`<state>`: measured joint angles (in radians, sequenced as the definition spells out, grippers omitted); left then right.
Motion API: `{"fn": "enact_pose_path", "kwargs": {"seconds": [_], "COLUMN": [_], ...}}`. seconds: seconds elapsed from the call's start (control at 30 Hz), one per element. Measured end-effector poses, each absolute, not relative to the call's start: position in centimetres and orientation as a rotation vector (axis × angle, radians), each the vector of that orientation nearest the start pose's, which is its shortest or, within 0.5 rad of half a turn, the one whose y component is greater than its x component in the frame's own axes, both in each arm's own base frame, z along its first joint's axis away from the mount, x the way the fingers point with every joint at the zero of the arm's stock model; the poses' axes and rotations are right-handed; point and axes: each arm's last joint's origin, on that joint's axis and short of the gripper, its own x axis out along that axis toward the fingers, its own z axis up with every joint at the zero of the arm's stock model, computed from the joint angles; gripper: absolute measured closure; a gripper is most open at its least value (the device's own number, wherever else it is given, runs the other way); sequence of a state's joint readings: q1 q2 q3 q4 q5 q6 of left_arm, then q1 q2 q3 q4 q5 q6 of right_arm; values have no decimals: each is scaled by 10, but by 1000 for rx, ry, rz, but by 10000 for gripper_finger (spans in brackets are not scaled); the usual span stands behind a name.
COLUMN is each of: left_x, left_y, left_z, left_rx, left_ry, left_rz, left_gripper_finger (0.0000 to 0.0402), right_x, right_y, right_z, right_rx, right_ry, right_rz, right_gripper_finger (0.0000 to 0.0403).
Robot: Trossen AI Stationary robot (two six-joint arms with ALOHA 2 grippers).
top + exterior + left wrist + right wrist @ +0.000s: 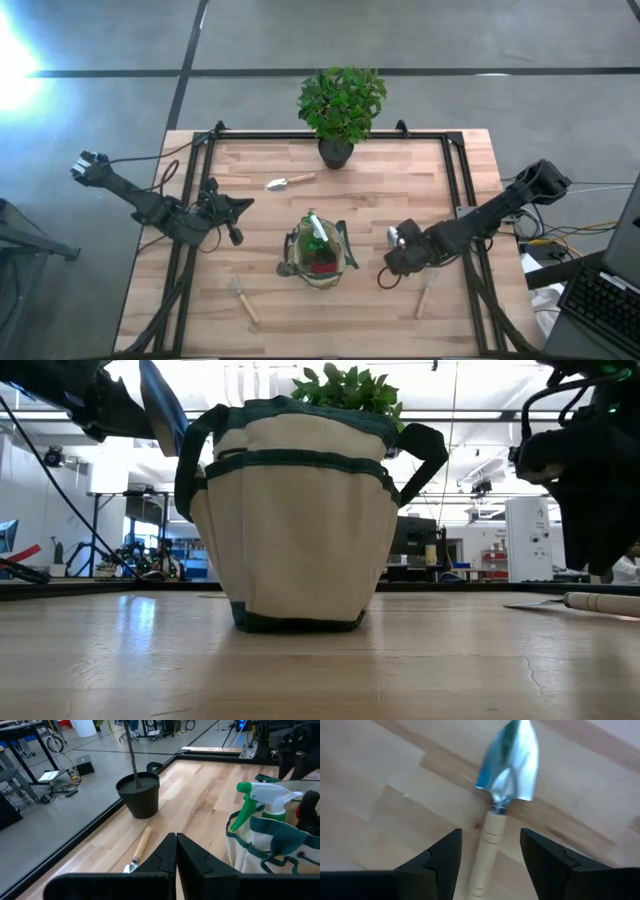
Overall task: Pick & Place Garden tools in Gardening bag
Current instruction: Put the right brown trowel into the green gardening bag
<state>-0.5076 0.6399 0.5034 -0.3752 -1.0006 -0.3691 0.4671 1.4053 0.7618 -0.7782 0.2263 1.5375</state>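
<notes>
The step in hand looks like the pick of the trowel [506, 775] that lies on the tabletop [400, 200] at the right, about midway between front and back. The right gripper [490, 857] hangs directly over it with its fingers partly open, one on each side of the light wooden handle, the silver blade pointing away from the wrist. Nothing is grasped yet.

The gardening bag [318, 255] stands upright in the middle of the tabletop, already carrying the green spray bottle [262, 802] and a red tool [322, 266]. Three more tools lie loose: a trowel [288, 182] near the potted plant [341, 105], a fork-like tool [243, 299] at the front left and another tool at the front right.

The left gripper [176, 855] waits left of the bag, fingers pressed together and empty.

The next move, as I judge it, calls for lowering the right gripper, closing squarely on the handle, then lifting and carrying the trowel left to the bag's mouth without snagging the loop handles.
</notes>
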Motion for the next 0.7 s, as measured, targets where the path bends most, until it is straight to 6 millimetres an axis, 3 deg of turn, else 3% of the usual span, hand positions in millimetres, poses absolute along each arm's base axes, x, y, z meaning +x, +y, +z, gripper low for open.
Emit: {"fn": "enact_pose_path", "kwargs": {"seconds": [0.7], "left_x": [127], "left_y": [-43], "left_z": [246], "left_rx": [-5], "left_ry": [280], "left_rz": [540], "left_gripper_finger": [390], "right_x": [195], "right_y": [84], "right_z": [135], "right_rx": [875], "right_ry": [1085], "right_rz": [-792], "right_gripper_finger": [216]}}
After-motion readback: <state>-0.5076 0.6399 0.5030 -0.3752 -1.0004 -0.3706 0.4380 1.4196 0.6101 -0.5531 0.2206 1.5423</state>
